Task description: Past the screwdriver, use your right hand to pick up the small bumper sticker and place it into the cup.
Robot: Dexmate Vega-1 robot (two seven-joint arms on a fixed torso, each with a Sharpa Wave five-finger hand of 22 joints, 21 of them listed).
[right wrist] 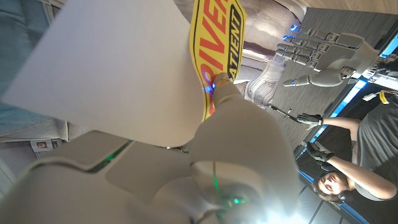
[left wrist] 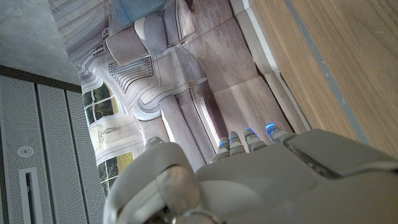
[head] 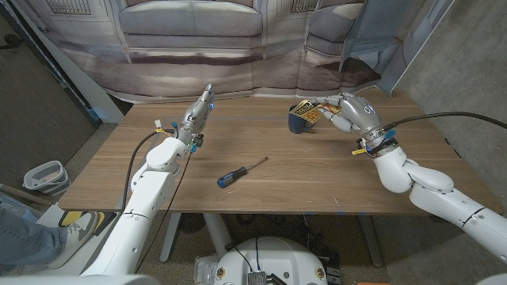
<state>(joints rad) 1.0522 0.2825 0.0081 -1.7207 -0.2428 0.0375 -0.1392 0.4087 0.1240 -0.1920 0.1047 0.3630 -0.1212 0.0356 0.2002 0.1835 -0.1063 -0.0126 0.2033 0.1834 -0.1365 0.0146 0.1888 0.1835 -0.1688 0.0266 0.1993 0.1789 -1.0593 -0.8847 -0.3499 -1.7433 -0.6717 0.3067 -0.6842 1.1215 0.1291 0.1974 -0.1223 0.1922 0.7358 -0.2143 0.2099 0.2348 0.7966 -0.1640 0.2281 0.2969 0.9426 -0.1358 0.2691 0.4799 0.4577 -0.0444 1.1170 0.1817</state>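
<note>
Screwdriver [head: 241, 172] — blue handle, lying flat near the middle of the counter [head: 317, 186], closest to the front edge. Right robot hand [head: 346, 112] — pinching the small bumper sticker [head: 310, 116], yellow with black lettering, directly over the dark cup [head: 299, 120] toward the far side. Left robot hand [head: 200, 112] — fingers straight and together, holding nothing, reaching toward the counter's far edge.

Things around the wooden table, apart from the work

The wooden table [head: 317, 186] stands before a printed backdrop [head: 238, 39] that shows a sofa. A grey bin [head: 43, 176] stands on the floor beside the table's left end. A person [right wrist: 357, 158] with black gloves is seen in the right wrist view.
</note>
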